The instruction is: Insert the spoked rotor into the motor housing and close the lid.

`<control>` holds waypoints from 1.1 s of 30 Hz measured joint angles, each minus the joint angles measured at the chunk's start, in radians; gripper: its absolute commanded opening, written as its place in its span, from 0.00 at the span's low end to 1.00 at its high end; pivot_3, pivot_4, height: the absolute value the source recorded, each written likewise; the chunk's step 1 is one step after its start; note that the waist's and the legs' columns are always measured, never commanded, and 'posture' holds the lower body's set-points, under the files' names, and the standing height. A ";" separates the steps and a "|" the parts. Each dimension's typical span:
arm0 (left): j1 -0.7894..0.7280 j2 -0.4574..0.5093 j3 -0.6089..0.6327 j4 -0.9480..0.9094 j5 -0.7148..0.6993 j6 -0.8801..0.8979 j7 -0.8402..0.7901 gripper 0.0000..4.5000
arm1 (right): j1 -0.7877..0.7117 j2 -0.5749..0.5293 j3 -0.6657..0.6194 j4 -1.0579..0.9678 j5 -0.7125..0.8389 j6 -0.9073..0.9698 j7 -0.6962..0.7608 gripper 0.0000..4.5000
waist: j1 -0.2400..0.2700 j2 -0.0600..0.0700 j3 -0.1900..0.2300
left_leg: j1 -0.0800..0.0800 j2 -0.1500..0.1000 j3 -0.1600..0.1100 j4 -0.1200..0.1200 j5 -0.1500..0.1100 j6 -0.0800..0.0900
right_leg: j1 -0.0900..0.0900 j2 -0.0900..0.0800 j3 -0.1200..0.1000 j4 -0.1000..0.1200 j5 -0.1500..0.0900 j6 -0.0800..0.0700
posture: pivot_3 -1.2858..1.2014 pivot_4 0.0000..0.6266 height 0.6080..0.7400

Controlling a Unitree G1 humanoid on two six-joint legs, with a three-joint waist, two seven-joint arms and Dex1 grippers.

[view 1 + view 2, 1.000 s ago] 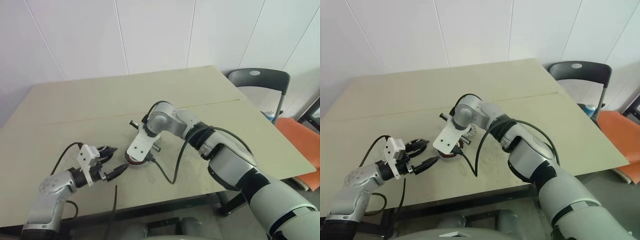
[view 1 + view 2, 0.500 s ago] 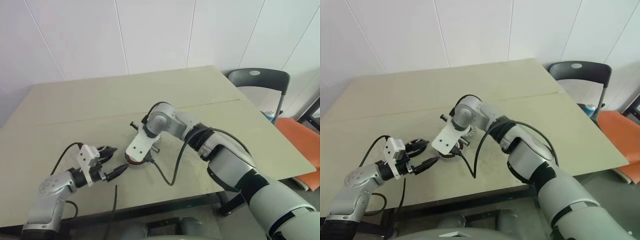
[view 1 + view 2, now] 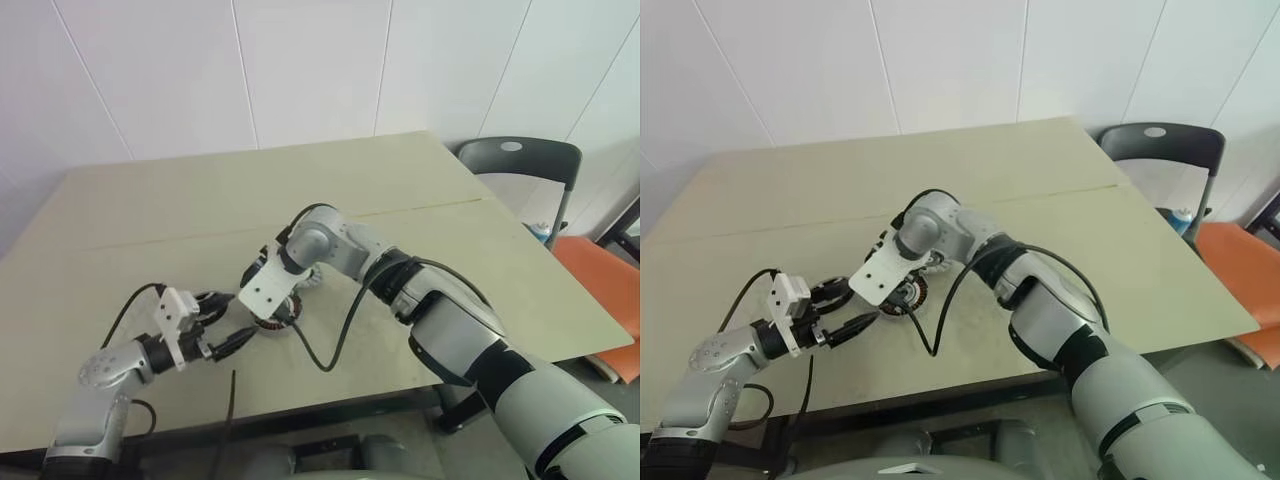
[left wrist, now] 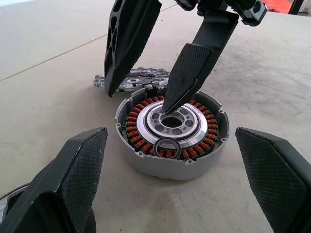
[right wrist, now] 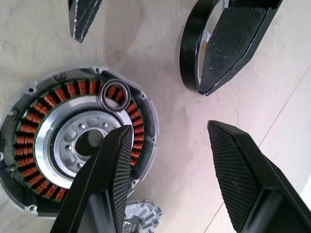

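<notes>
The motor housing, with copper-red windings and a pale centre, lies flat on the table. A small black ring rests on its windings. My right gripper hangs open just above the housing, one fingertip over the centre hole. The grey notched lid lies just behind the housing. My left gripper stands wide open, level, facing the housing with nothing between its fingers. The spoked rotor shows as a black ring on the table beside one left finger; its spokes are hidden.
The beige table stretches far behind the parts. Black cables trail from both wrists across its front. A grey chair and an orange object stand beyond the table's right edge.
My right gripper has opened above the motor housing, and its wrist has turned a little. The left arm has kept still.
</notes>
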 measured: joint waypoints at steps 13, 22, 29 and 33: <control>-0.008 0.004 0.000 0.013 0.001 -0.001 -0.014 1.00 | 0.092 -0.007 -0.003 -0.104 0.030 0.065 0.095 0.39 | -0.001 0.000 0.000 | 0.000 0.000 0.000 0.000 0.000 0.000 | 0.000 0.000 0.000 0.000 0.001 0.002 | 0.52 0.00 1.00; -0.008 0.003 0.000 0.015 0.002 -0.006 -0.014 1.00 | 0.112 -0.006 -0.003 -0.143 0.047 0.105 0.108 0.39 | 0.000 0.000 0.000 | 0.000 0.000 0.000 0.000 0.000 0.000 | 0.000 0.000 0.000 0.000 0.001 0.002 | 0.52 0.00 1.00; -0.005 0.001 0.000 0.049 0.002 -0.038 -0.019 1.00 | 0.121 -0.007 -0.002 -0.143 0.043 0.107 0.101 0.39 | 0.000 0.000 0.000 | 0.000 0.000 0.000 0.000 0.000 0.000 | 0.000 0.000 0.000 0.000 0.001 0.001 | 0.52 0.00 1.00; -0.004 -0.001 0.000 0.049 0.002 -0.043 -0.019 1.00 | 0.121 -0.002 -0.002 -0.139 0.041 0.107 0.089 0.39 | 0.000 0.000 0.000 | 0.000 0.000 0.000 0.000 0.000 0.000 | 0.000 0.000 0.000 0.000 0.001 0.001 | 0.52 0.00 1.00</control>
